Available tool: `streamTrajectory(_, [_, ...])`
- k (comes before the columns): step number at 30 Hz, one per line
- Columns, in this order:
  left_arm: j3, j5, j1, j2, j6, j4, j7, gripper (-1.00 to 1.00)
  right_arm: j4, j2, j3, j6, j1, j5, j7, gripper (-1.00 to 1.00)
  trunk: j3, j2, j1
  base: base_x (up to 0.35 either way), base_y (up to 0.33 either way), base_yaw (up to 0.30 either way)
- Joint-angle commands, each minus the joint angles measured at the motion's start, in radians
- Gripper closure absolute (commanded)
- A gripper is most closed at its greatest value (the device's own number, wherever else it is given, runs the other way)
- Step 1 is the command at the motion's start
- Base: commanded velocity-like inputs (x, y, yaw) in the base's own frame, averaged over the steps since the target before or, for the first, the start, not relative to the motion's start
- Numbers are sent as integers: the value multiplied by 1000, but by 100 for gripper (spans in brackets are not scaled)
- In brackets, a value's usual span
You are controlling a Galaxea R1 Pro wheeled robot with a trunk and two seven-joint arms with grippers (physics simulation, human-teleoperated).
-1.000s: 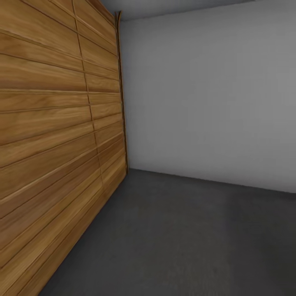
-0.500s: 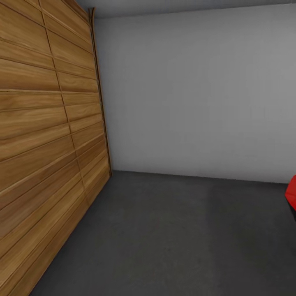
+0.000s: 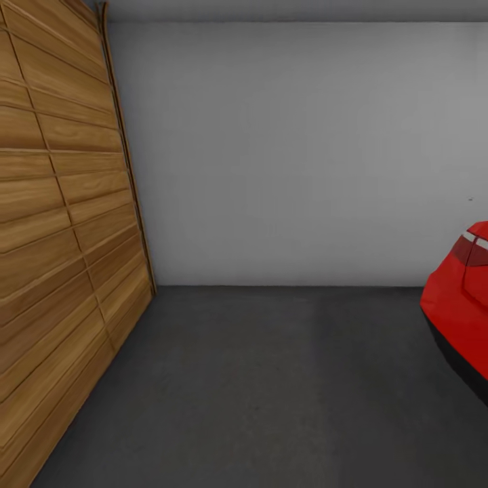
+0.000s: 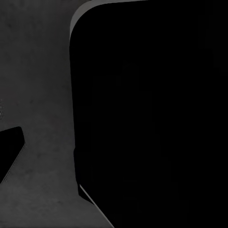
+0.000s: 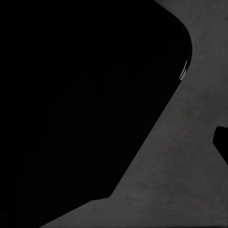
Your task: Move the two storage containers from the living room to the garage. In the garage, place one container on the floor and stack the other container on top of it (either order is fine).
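The floor (image 3: 271,393) of the garage is dark grey speckled concrete. It runs from the near edge of the head view back to a plain grey-white wall (image 3: 285,149), meeting it in a straight line. Where the two containers are I cannot tell, nor which way their long sides run.

On the left the door wall (image 3: 61,257) of horizontal wood planks slants away to the corner with the grey wall, with a thin wooden edge strip at that corner. Above the grey wall there is a narrow darker strip of ceiling (image 3: 271,8).

At the right edge the rounded end of a red car (image 3: 461,305) juts in over the floor, near the back wall. It has a dark lower skirt and a tail light (image 3: 472,249) near its top. The concrete between the door wall and the car is plain, with only faint mottling.

The left wrist view looks down on the same concrete (image 4: 38,71) past a large black body with a rounded corner (image 4: 152,114), and a small black piece (image 4: 8,152) cuts in at the edge. The right wrist view is much alike, with a big black rounded shape (image 5: 71,95), concrete (image 5: 190,180) and a small black piece (image 5: 222,142) at the edge. Whether these pieces are fingers is unclear. So I cannot tell whether the left gripper and the right gripper are spread or closed, or how the arms are posed.
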Motion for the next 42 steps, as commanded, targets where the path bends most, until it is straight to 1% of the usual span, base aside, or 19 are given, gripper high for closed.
streamTrajectory(1, [0, 1, 0, 0, -1, 0, 0, -100, 0, 0, 3, -3, 0, -3, 0, -100, -1, 0, 0, 0, 0, -289])
streamTrajectory(42, [0, 1, 0, 0, 0, 0, 0, -100, 0, 0, 3, -4, 0, -3, 0, -100, -1, 0, 0, 0, 0, -289])
